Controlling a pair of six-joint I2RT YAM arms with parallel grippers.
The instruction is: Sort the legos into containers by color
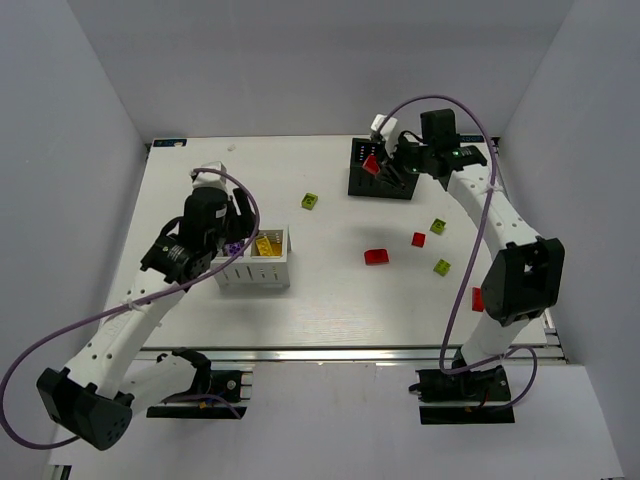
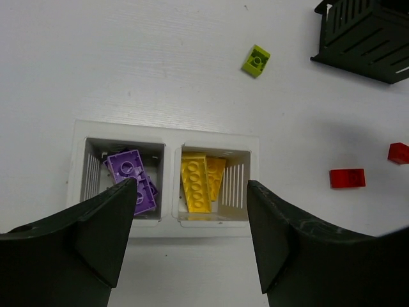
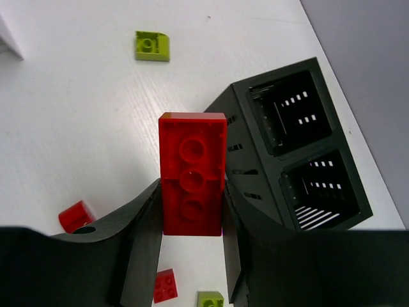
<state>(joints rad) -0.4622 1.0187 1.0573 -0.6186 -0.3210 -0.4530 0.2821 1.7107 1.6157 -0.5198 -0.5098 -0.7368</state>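
Loose legos (image 1: 376, 256) dot table (image 1: 330, 310) between white box (image 1: 255, 277) and black box (image 1: 365, 188).

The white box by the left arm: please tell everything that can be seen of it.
The white box is a rectangular plastic-looking container with slotted sides and two compartments side by side. It stands upright on the white table. One compartment holds purple bricks, the other yellow bricks. The open left gripper hangs above it; no contact shows.

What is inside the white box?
In the white box, purple bricks lie in one compartment, yellow bricks in the other. Anything under them is covered; the left pincer hides one purple corner.
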